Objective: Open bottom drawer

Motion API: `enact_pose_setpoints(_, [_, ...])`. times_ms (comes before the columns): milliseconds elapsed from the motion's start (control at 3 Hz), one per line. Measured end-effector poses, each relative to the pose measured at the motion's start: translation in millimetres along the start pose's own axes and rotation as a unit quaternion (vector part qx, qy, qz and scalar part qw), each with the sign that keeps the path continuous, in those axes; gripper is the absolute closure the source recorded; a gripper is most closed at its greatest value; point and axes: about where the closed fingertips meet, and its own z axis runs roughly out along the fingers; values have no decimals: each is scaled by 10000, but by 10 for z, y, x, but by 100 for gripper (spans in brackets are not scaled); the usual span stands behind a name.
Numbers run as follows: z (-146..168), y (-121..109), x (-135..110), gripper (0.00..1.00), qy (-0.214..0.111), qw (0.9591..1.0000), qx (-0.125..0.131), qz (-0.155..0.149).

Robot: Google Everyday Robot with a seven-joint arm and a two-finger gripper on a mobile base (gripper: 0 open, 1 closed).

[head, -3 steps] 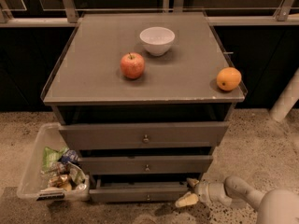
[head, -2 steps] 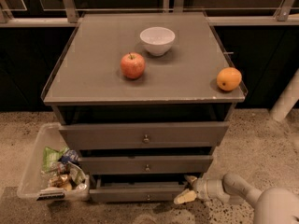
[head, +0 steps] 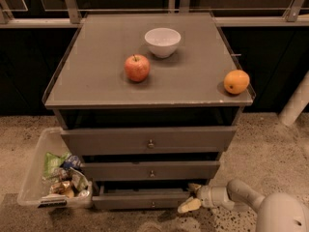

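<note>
The bottom drawer (head: pixel 140 199) is the slimmest dark grey front of the three, lowest on the cabinet, with a small round knob (head: pixel 153 204) at its centre. My gripper (head: pixel 190 197) reaches in from the lower right, close to the floor, at the right end of this drawer's front. Its pale fingers (head: pixel 187 206) stand apart, one above the other, beside the front's right edge. They hold nothing that I can see. The knob lies to the left of the gripper, apart from it.
The cabinet top (head: pixel 96 81) carries a white bowl (head: pixel 162 41), a red apple (head: pixel 137 67) and an orange (head: pixel 236 81). A clear bin (head: pixel 34 178) of snack packets stands on the floor at the cabinet's left. A white post (head: pixel 297 103) stands at the right.
My gripper has shifted slightly to the left, closer against the right end of the bottom drawer. The drawer and the things on the cabinet have not visibly moved.
</note>
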Motion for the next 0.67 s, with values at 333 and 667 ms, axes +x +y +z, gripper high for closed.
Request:
enact_pose_setpoints(333, [138,2,112,0,71,9997,-205,129])
enact_pose_setpoints(667, [124,15,89,0,71,9997,-205,129])
